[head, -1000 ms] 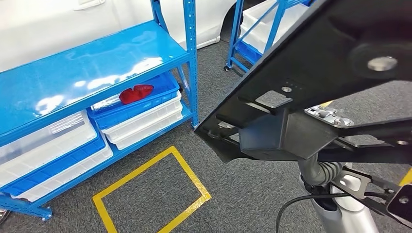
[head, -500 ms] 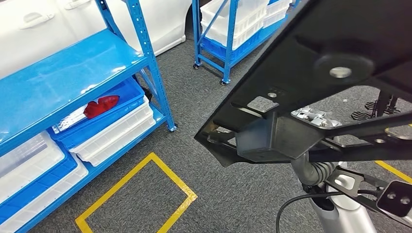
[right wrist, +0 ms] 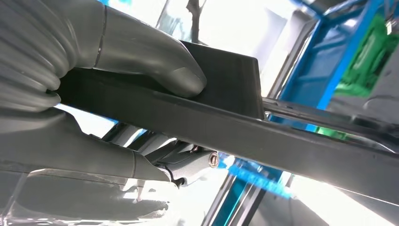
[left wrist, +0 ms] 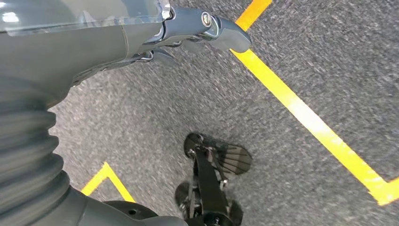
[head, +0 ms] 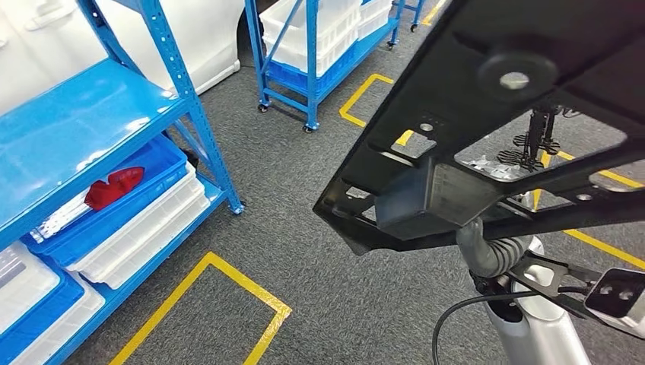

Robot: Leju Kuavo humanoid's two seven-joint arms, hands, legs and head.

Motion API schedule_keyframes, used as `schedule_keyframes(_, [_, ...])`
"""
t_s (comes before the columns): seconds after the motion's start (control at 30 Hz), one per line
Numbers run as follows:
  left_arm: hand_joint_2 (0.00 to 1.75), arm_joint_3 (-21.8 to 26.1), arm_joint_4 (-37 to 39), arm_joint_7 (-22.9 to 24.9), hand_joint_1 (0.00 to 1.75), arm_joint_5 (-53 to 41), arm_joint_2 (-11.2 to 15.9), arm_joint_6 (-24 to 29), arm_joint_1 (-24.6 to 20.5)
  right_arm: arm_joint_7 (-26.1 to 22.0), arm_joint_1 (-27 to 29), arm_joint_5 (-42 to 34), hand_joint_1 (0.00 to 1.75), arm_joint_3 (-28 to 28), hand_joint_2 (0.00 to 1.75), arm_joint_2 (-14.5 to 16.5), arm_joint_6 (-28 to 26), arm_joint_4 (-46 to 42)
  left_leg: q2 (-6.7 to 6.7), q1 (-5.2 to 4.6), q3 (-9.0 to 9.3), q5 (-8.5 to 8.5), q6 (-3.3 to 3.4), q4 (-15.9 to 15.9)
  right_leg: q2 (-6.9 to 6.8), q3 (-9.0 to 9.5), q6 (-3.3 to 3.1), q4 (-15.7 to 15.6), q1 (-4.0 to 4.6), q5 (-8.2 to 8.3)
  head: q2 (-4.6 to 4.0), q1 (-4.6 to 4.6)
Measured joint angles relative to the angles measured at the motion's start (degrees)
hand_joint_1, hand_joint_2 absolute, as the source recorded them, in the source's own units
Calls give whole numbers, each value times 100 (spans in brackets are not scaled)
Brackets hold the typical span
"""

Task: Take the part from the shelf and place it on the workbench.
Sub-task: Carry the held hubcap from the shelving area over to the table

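Right robot hand (right wrist: 117, 127) grips the black part (head: 494, 114): in the right wrist view the thick grey thumb (right wrist: 155, 66) presses on one face of a flat black bar of the part, fingers (right wrist: 188, 165) curl against the opposite face. In the head view the part is a large black frame with cut-outs, held up close under the camera and tilted, covering the upper right. The silver right arm (head: 525, 319) rises beneath it.

Left robot hand (left wrist: 141, 42) hangs over grey carpet (left wrist: 306, 56); fingers bent inward, nothing in them, though most of them are hidden behind the palm. Yellow floor tape (left wrist: 301, 113) runs past it.

Farther out, to the left: blue shelf (head: 84, 122), with a blue bin (head: 114, 213) on its lower level holding a red part (head: 114, 188), white bins (head: 144, 236) stacked below. Beyond, a wheeled blue rack (head: 312, 61) with white bins.
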Motion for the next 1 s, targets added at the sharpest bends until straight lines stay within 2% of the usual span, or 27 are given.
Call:
schedule_keyframes(0.03, [175,16,0,21,0,15,0,47,-1,0,-4,-4,175,7,175,-1,-25,29,73,-1,1,-10,-8,7,-27,7,18,-2,-22,61,1,0])
schedule_keyframes(0.07, [175,31,0,39,0,25,0,81,-4,-1,-11,-10,175,14,175,-3,-52,51,140,0,3,-24,-21,18,-67,133,32,-235,-39,208,1,1])
schedule_keyframes(0.1, [175,44,0,51,0,28,0,103,-7,-2,-22,-16,175,20,175,-5,-83,66,200,1,7,-45,-41,37,-156,354,38,-639,-51,394,1,2])
schedule_keyframes(0.17, [175,71,0,61,0,29,12,112,-8,-7,-46,-16,175,25,175,-13,-154,81,291,-23,8,-98,-107,83,-356,708,-10,-1310,-22,595,-1,-3])
schedule_keyframes(0.2, [175,86,0,63,0,26,18,107,-8,-8,-53,-12,175,25,175,-22,-183,87,331,-37,12,-121,-146,100,-405,785,-50,-1471,-1,617,-1,-6])
schedule_keyframes(0.23, [175,100,0,65,0,21,24,98,-8,-9,-55,-8,175,23,175,-38,-205,94,371,-47,21,-136,-183,104,-389,783,-97,-1495,25,595,-1,-9])
schedule_keyframes(0.3, [175,121,0,66,0,10,26,81,-15,-9,-55,-3,175,20,175,-78,-224,102,425,-31,51,-168,-251,107,-266,779,-174,-1519,26,610,0,-13])
schedule_keyframes(0.37, [175,136,0,67,0,-2,25,74,-18,-10,-68,0,175,19,175,-98,-238,107,256,-3,-25,-358,-298,346,-156,802,-251,-1557,8,631,-1,-24])
schedule_keyframes(0.43, [175,152,0,73,0,-2,24,83,5,-11,-72,22,175,20,175,-100,-272,122,2,11,-336,-733,-309,1041,-41,814,-305,-1571,13,642,-1,-38])
schedule_keyframes(0.47, [175,162,0,60,0,12,28,93,22,-12,-58,45,175,21,175,-101,-293,134,-60,12,-534,-892,-309,1445,28,812,-320,-1569,28,643,-1,-42])
schedule_keyframes(0.5, [175,176,0,30,0,37,38,104,39,-14,-28,80,175,21,175,-100,-309,146,-90,11,-682,-955,-303,1722,105,814,-328,-1566,43,642,0,-43])
schedule_keyframes(0.53, [175,193,0,-14,0,62,55,113,51,-16,10,115,175,20,175,-100,-319,158,-106,9,-743,-905,-291,1799,184,817,-331,-1562,57,640,0,-43])
schedule_keyframes(0.57, [175,214,-1,-58,0,80,74,116,59,-19,51,142,175,15,175,-100,-322,165,-122,8,-694,-746,-271,1636,262,823,-332,-1556,67,639,-1,-42])
schedule_keyframes(0.6, [175,237,-1,-92,0,93,98,115,65,-22,86,162,175,7,175,-101,-322,169,-173,8,-546,-511,-241,1268,341,829,-330,-1549,73,638,0,-42])
schedule_keyframes(0.67, [175,279,-3,-127,0,101,156,108,72,-28,126,172,175,-15,175,-102,-320,175,-452,16,-224,-172,-188,495,482,813,-311,-1530,76,635,0,-31])
schedule_keyframes(0.7, [175,293,-4,-138,0,103,184,105,77,-35,141,175,175,-25,175,-102,-316,178,-564,9,-130,-102,-175,260,550,789,-285,-1523,62,640,0,-28])
schedule_keyframes(0.73, [175,302,-5,-146,0,106,206,103,80,-40,160,179,175,-33,175,-102,-312,181,-626,-2,-99,-101,-165,173,615,760,-250,-1523,39,651,0,-26])
schedule_keyframes(0.8, [175,304,-13,-181,0,110,234,109,74,-49,210,188,175,-63,175,-107,-292,183,-514,-18,-73,-66,-124,102,717,728,-170,-1535,-1,679,1,-42])
schedule_keyframes(0.83, [175,305,-19,-223,0,113,246,107,68,-52,234,193,175,-97,175,-118,-271,181,-444,-11,-44,-36,-87,52,644,708,-141,-1495,7,652,1,-44])
schedule_keyframes(0.87, [175,308,-26,-279,0,118,267,97,67,-55,251,200,175,-143,175,-131,-233,179,-370,-2,-14,-9,-50,0,510,655,-120,-1378,25,572,1,-40])
schedule_keyframes(0.93, [175,335,-36,-381,0,140,339,63,85,-59,298,213,175,-289,175,-149,-55,176,-215,-5,24,9,-7,-54,158,366,-91,-772,44,237,0,-26])
schedule_keyframes(0.97, [175,363,-44,-397,0,160,393,52,100,-59,332,220,175,-382,175,-145,74,176,-142,-10,27,3,-1,-54,70,178,-77,-398,31,69,1,-22])
schedule_keyframes(1.0, [175,401,-56,-374,0,177,465,48,114,-59,375,233,175,-496,175,-129,228,176,-62,-14,29,-7,-7,-51,20,20,-61,-89,9,-32,1,-22])
